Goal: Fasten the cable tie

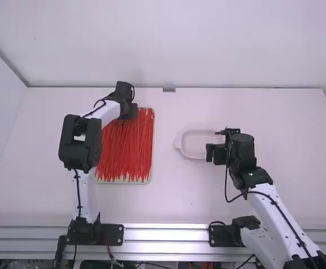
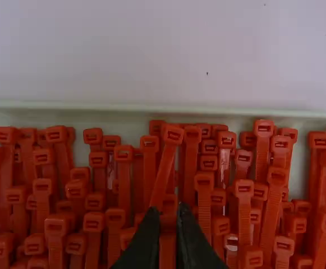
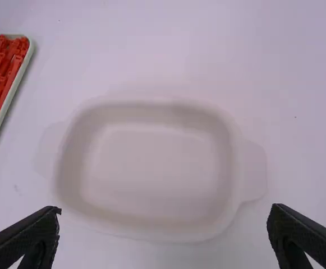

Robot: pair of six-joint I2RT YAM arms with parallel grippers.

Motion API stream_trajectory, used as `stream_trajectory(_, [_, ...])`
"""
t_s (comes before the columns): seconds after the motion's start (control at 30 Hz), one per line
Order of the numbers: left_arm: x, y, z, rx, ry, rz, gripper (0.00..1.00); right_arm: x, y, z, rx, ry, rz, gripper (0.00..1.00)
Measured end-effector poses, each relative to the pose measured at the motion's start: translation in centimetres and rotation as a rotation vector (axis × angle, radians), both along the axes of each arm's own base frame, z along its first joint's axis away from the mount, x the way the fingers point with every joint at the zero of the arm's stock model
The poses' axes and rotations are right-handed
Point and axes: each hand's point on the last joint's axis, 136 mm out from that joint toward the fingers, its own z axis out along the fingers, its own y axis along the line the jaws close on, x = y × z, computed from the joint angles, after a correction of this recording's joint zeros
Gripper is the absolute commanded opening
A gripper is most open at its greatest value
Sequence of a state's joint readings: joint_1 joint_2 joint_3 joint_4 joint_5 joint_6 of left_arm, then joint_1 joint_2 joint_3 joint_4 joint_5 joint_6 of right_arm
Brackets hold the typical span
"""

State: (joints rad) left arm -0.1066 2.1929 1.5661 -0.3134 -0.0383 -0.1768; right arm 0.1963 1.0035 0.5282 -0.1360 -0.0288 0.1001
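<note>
Cable ties (image 1: pixel 126 147) are laid left of centre, long axes vertical. One cable tie (image 2: pixel 167 246) is pinched by the left gripper (image 2: pixel 167 210); the right gripper (image 3: pixel 164 213) is spread wide.

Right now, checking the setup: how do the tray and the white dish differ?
The tray is flat, low-rimmed and packed with red cable ties; the white dish is deeper, has side handles and holds nothing. The tray lies under the left gripper, the dish by the right gripper. Both rest on the table.
</note>
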Motion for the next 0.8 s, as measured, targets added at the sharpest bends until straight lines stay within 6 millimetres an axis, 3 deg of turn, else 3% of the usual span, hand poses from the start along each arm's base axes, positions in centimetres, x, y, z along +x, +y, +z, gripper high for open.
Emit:
stream_trajectory(0.27, [-0.3, 0.0, 0.0, -0.007, 0.022, 0.016, 0.02, 0.0, 0.8, 0.2, 0.002, -0.012, 0.023, 0.99])
stream_trajectory(0.5, [0.3, -0.1, 2.7, -0.004, 0.035, 0.013, 0.02, 0.2, 0.8, 0.4, 0.004, -0.023, 0.024, 0.99])
stream_trajectory(0.63, [0.0, -0.1, 5.1, 0.0, 0.026, 0.003, 0.02, 0.5, 0.9, 0.8, 0.009, -0.043, 0.024, 0.99])
stream_trajectory(0.73, [-0.5, 0.0, 8.0, -0.002, -0.006, 0.0, 0.02, 0.7, 0.9, 1.1, 0.012, -0.058, 0.023, 0.99])
stream_trajectory(0.8, [-0.8, 0.0, 11.3, -0.002, -0.06, -0.009, 0.02, 1.0, 1.0, 1.5, 0.016, -0.074, 0.023, 0.99])
